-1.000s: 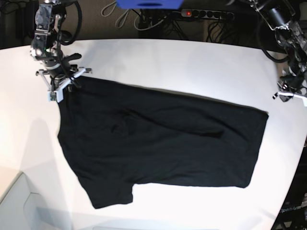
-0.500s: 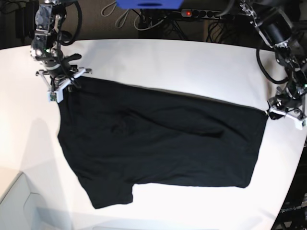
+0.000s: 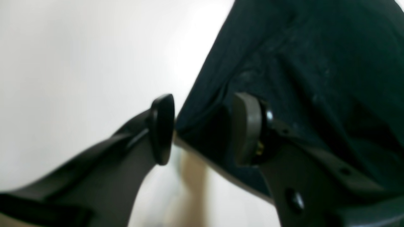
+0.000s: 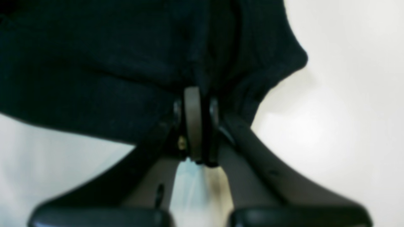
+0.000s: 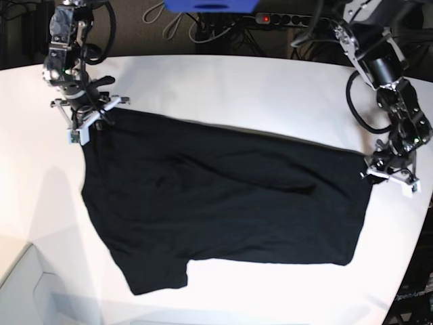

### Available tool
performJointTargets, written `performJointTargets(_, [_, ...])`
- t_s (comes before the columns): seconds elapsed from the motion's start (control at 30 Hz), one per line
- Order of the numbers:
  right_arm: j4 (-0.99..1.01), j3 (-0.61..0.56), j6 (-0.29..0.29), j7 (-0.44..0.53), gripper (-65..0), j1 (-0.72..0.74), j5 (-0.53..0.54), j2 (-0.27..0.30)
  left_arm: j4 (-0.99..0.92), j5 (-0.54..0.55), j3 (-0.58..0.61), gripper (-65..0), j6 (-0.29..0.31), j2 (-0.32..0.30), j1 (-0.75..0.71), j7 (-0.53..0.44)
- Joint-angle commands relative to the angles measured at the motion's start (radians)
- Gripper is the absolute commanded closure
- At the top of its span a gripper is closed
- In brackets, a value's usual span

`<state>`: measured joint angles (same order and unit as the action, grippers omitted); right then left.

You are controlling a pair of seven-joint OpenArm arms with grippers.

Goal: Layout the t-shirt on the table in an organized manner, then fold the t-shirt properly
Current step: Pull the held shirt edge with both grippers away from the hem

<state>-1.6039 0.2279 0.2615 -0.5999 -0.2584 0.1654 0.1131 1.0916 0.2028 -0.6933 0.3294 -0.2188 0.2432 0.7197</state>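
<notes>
Table (image 5: 223,81): white, smooth, curved far edge; beyond that edge a dark clutter of cables, a power strip (image 5: 284,19) with a red light, and a blue object (image 5: 210,5) at top centre. T-shirt (image 5: 223,196): plain black cloth, matte, spread mostly flat across the table's middle, long axis slanting from the upper left corner to the right edge, soft creases near the centre, one sleeve (image 5: 159,274) jutting toward the near edge. Right gripper (image 5: 86,118): dark curved fingers with pale brackets, at the shirt's upper left corner; jaws pressed together on a bunched fold of the shirt, pads nearly touching in the right wrist view. Left gripper (image 5: 379,169): at the shirt's right edge, jaws apart with the hemmed corner lying between the pads, one pad over cloth and the other over bare table; the cloth is not pinched. Nothing stands on the table beside the shirt.
</notes>
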Motion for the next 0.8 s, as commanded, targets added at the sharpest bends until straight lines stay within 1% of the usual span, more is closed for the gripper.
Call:
performJointTargets(0.0, [0.003, 0.000, 0.003, -0.058, 0.0, -0.006, -0.016, 0.003, 0.006, 0.008, 0.017, -28.4, 0.003, -0.017, 0.017, -0.025])
performJointTargets(0.1, [0.003, 0.000, 0.003, -0.058, 0.0, -0.006, -0.016, 0.004, 0.005, 0.008, 0.045, -28.0, 0.003, -0.018, 0.015, -0.030])
performJointTargets(0.13, [0.003, 0.000, 0.003, -0.058, 0.0, -0.006, -0.016, 0.004, 0.003, 0.008, 0.047, -26.1, 0.003, -0.018, 0.009, -0.031])
performJointTargets(0.33, [0.003, 0.000, 0.003, -0.058, 0.0, -0.005, -0.016, 0.004, 0.003, 0.016, 0.048, -7.6, 0.004, -0.018, 0.005, -0.033])
performJointTargets(0.4, [0.003, 0.000, 0.003, -0.058, 0.0, 0.001, -0.016, 0.004, 0.006, 0.016, 0.048, 0.0, 0.004, -0.018, 0.005, -0.033])
performJointTargets(0.57, [0.009, 0.000, 0.003, -0.058, 0.0, 0.014, -0.016, 0.004, 0.012, 0.019, 0.037, 0.0, 0.004, -0.017, 0.002, -0.033])
performJointTargets(0.7, [0.009, 0.000, 0.003, -0.058, 0.0, 0.014, -0.016, 0.004, 0.025, 0.019, -0.041, 0.0, 0.004, -0.011, -0.005, -0.031])
performJointTargets(0.77, [0.009, 0.000, 0.003, -0.058, 0.0, 0.014, -0.016, 0.004, 0.052, 0.019, -0.058, 0.0, 0.004, -0.009, -0.028, -0.031])
